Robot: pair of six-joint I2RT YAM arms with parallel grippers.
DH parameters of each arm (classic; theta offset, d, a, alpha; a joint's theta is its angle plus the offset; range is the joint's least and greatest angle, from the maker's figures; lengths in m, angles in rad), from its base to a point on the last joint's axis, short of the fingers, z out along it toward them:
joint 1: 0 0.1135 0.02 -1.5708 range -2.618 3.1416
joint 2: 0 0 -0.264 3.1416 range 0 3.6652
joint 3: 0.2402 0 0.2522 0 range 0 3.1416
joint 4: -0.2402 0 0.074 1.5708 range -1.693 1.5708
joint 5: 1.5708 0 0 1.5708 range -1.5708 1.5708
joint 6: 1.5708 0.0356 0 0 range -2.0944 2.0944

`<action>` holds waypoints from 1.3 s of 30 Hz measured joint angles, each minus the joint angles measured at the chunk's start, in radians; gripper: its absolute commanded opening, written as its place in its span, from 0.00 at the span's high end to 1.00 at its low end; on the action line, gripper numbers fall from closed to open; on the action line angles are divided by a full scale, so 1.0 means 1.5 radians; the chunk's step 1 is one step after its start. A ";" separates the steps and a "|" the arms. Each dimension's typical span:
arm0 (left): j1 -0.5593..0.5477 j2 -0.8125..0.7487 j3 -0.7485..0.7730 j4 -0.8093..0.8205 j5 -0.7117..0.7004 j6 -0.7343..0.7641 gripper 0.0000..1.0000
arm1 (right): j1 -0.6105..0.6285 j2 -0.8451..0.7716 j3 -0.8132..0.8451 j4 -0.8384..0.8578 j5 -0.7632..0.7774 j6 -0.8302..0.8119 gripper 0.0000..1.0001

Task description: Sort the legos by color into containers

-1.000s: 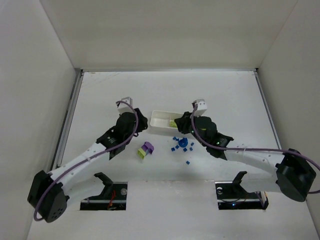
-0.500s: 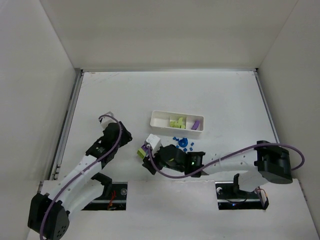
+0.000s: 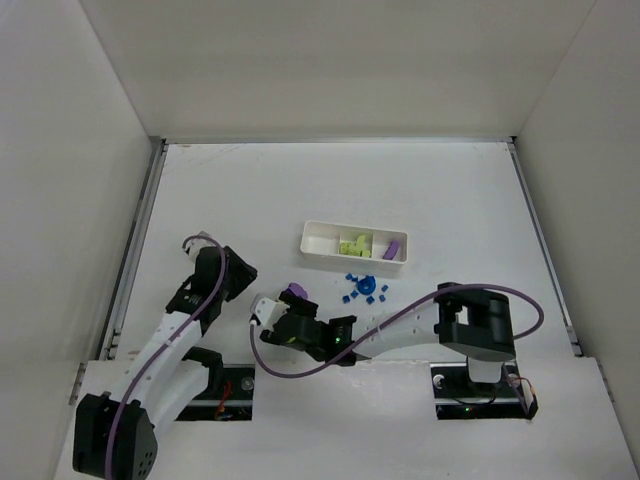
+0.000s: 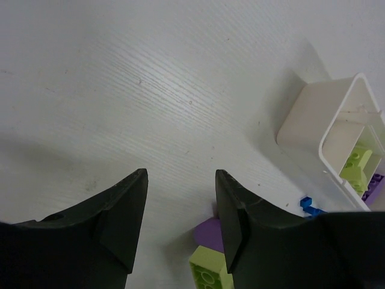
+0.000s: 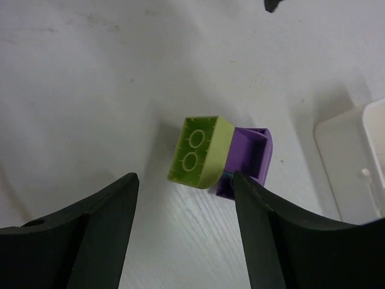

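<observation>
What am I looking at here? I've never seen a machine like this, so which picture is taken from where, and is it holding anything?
These are two robot arms bolted at the near edge of a white table. The wide picture looks down from above: the left arm is on the left, and the right arm reaches across toward it. The other two pictures come from small cameras on each wrist, so the dark shapes at the bottom are the two fingers of the left end effector and the right end effector. Both are open and hold nothing. On the table lie a white tray with green bricks and a purple piece inside, loose blue pieces, and a green block touching a purple block, just ahead of the right end effector's fingers.
</observation>
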 measured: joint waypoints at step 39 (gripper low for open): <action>0.116 -0.092 -0.042 0.019 0.065 -0.024 0.54 | 0.035 0.122 0.020 0.207 0.165 -0.212 0.33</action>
